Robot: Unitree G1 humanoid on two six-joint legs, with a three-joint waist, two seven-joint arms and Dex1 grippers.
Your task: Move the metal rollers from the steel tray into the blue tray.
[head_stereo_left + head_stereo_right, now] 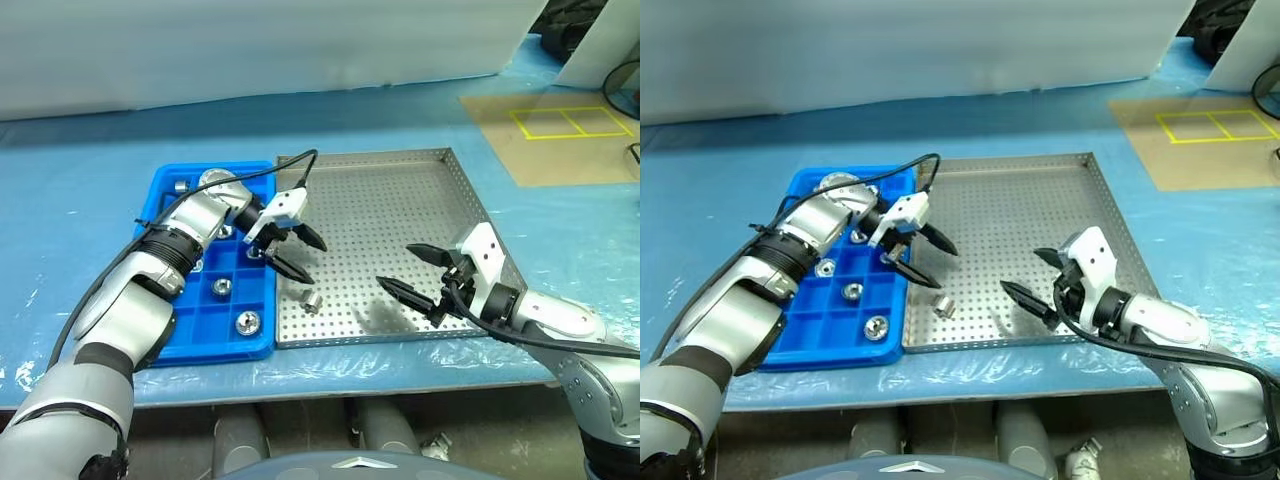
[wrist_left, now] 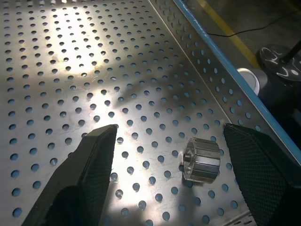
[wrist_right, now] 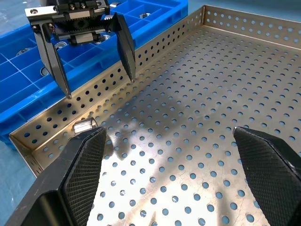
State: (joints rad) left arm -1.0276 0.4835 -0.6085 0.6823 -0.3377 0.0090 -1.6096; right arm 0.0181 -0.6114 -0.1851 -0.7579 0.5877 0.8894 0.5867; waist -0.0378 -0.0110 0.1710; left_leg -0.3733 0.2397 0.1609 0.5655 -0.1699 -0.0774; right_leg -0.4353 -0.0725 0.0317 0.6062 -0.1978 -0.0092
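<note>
One ribbed metal roller (image 1: 311, 301) lies on the steel tray (image 1: 400, 200), near its front left corner. Left gripper (image 1: 293, 252) hangs just above it, fingers spread, nothing held. Right gripper (image 1: 414, 272) hovers over the tray's front right, jaws wide and empty. Beside it, the blue tray (image 1: 160, 195) holds flanged rollers (image 1: 247, 321) in separate compartments.

Bare steel tray (image 1: 400, 200) floor, lone roller (image 1: 311, 301) near its rim
</note>
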